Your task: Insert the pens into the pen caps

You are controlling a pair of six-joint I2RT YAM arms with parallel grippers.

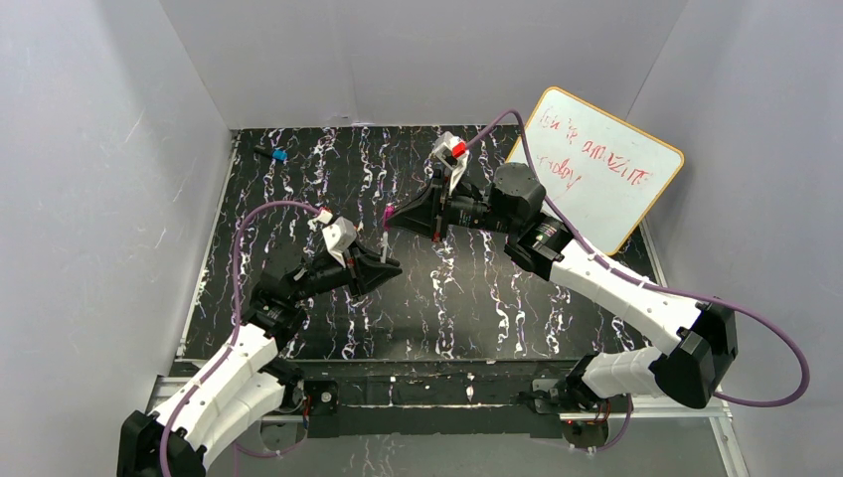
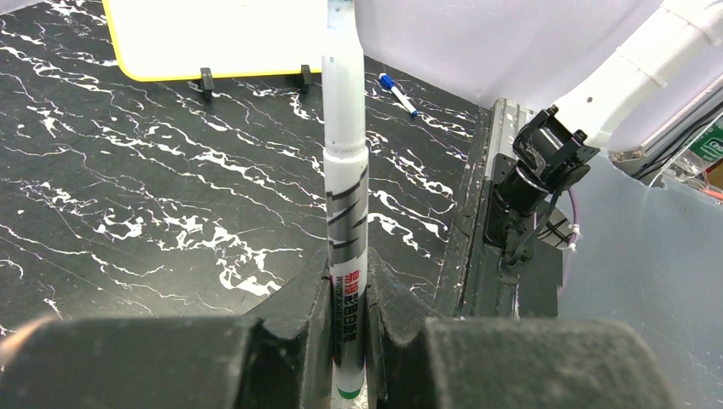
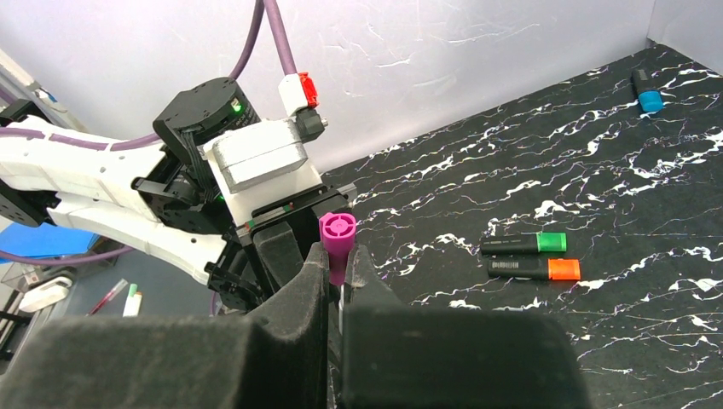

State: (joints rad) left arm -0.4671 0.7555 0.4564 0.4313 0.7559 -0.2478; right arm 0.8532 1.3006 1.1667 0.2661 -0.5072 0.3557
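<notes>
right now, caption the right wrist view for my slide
Right jaws pinch the purple cap; the green marker and orange marker lie side by side beyond.

The left arm (image 1: 224, 383) and right arm (image 1: 626, 298) had white shells and black joints, and a purple cable (image 3: 274, 25) ran along each. The right gripper (image 1: 396, 216) was matte black, with a red connector (image 1: 458, 149) on its wrist.

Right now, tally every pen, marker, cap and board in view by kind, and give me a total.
Black markers: 3 (green-ended marker, orange-ended marker, blue-ended marker)
White pens: 2 (held white pen, blue-capped pen)
Caps: 1 (purple cap)
Whiteboards: 1 (whiteboard)
Total: 7
</notes>
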